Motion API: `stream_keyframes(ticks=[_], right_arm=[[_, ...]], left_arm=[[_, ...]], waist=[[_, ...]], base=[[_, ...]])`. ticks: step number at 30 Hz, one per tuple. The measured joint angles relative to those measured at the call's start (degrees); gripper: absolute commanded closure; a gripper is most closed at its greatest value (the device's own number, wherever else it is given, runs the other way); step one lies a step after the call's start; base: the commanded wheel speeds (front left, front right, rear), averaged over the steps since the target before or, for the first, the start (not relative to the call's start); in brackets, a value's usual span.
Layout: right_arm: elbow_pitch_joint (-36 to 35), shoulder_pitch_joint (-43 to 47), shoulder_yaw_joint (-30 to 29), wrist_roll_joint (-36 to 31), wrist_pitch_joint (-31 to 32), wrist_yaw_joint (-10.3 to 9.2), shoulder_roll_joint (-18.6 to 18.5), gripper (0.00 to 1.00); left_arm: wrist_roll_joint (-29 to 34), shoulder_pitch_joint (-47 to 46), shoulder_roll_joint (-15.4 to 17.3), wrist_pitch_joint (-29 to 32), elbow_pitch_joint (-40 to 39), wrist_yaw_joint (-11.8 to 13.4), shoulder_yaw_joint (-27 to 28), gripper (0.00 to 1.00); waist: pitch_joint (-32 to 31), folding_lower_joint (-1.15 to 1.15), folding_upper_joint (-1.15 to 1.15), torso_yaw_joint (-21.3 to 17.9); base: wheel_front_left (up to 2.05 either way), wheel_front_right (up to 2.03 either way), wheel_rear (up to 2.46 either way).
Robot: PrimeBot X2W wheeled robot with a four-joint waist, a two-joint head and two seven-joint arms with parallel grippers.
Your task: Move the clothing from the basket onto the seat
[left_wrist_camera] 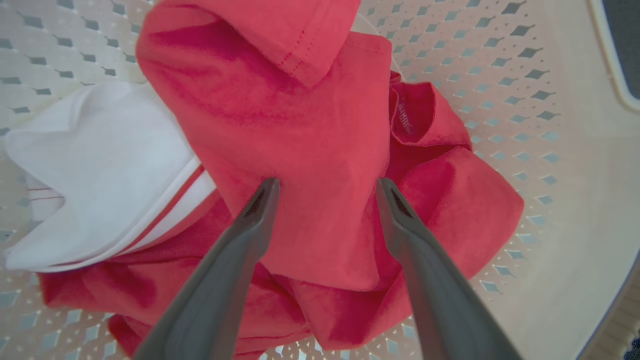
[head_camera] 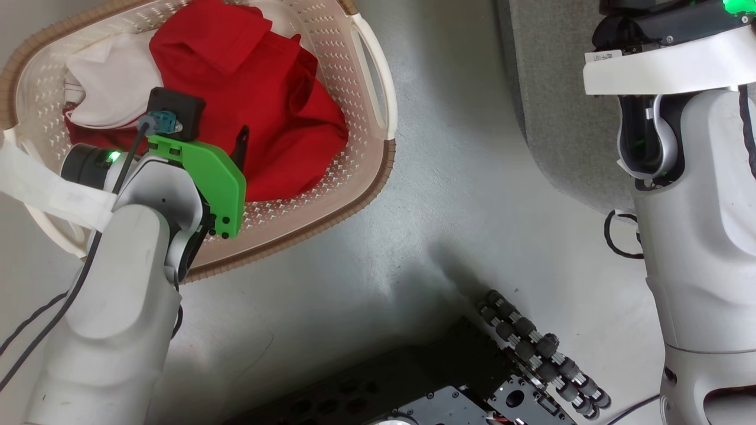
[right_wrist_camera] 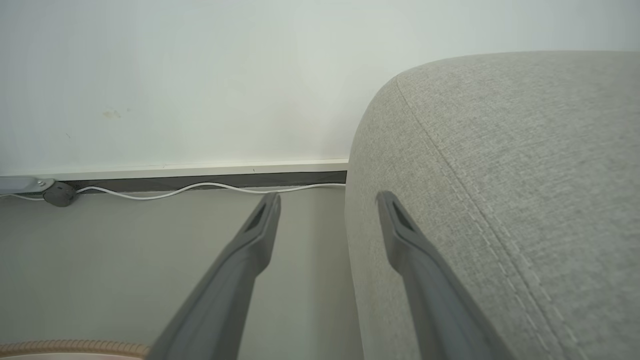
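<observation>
The clothing (head_camera: 254, 88) lies heaped inside the basket (head_camera: 378, 177), directly beneath and ahead of the left end effector (left_wrist_camera: 327, 186). Its two dark fingers are spread wide, and a smooth fold of red fabric spans the gap between their tips (whether the tips actually press into the cloth cannot be told). In the left wrist view the red heap reaches beyond both fingers: a hemmed flap sits past the tips, a crumpled lobe bulges off the outer side of the finger on that view's right, and more red shows under the finger shafts. The white trim (left_wrist_camera: 100, 170), edged with thin red stripes, lies just off the outer side of the other finger, partly over the red. The basket's perforated bottom shows around the heap. The right end effector (right_wrist_camera: 327, 200) is well apart from the basket, its fingers likewise spread, with floor and seat edge seen between them. The seat (right_wrist_camera: 500, 150) rises just beyond it, its rounded grey corner behind the finger on that view's right. The other finger points over the floor (right_wrist_camera: 125, 250) toward a white cable (right_wrist_camera: 200, 187) along the foot of the wall (right_wrist_camera: 200, 75).
</observation>
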Motion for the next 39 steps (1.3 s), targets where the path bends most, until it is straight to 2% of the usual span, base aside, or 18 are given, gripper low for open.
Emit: stream_keyframes(ticks=[6, 7, 8, 11, 12, 20, 29, 39], right_arm=[[0.0, 0.0, 0.3, 1.1, 0.0, -0.01, 0.1, 0.0], [0.0, 0.0, 0.3, 1.3, 0.0, -0.01, 0.1, 0.0], [0.0, 0.0, 0.3, 1.4, 0.0, -0.02, 0.1, 0.0], [-0.1, 0.0, 0.3, 1.8, 0.0, -0.03, 0.1, 0.0], [-0.2, 0.0, 0.3, 1.9, 0.0, -0.04, 0.1, 0.0], [-0.3, 0.0, 0.3, 2.0, -0.1, -0.21, 0.1, 0.0], [1.2, 0.0, -1.0, 1.6, -0.1, -0.25, 0.3, 0.0], [3.3, 3.9, -4.1, -2.5, -0.1, 0.33, 0.2, 0.0]], left_arm=[[0.0, -0.3, 0.3, 0.3, 0.3, 0.0, -0.2, 0.0], [0.0, -0.4, 0.2, 0.4, 0.4, 0.0, -0.2, 0.13], [-0.1, -0.4, 0.2, 0.5, 0.6, 0.0, -0.2, 0.32], [-0.2, -0.4, 0.2, 0.7, 1.0, 0.0, -0.6, 0.8], [-0.2, -0.5, 0.2, 0.7, 1.0, -0.2, -0.8, 1.0], [-0.7, -1.6, 0.1, -0.7, 0.7, -0.5, -1.4, 1.0], [-4.2, -1.9, -1.5, -6.5, -1.3, -0.5, -0.8, 1.0], [-7.6, 2.5, -2.0, -14.1, -2.6, -0.5, -0.6, 1.0]], waist=[[0.6, 0.0, 0.0, -0.4], [0.7, 0.0, 0.0, -0.5], [0.8, 0.0, 0.0, -0.5], [1.1, 0.0, 0.0, -0.8], [1.2, 0.0, 0.0, -0.8], [1.4, 0.0, 0.0, -0.9], [-0.9, 0.0, 0.0, 0.0], [-6.5, 0.0, 0.0, 2.6]], base=[[0.0, 0.0, 0.0], [0.0, 0.0, 0.0], [0.0, 0.0, 0.0], [0.0, 0.0, 0.0], [0.0, 0.0, 0.0], [0.0, 0.0, 0.0], [0.0, 0.0, 0.0], [0.0, 0.0, 0.0]])
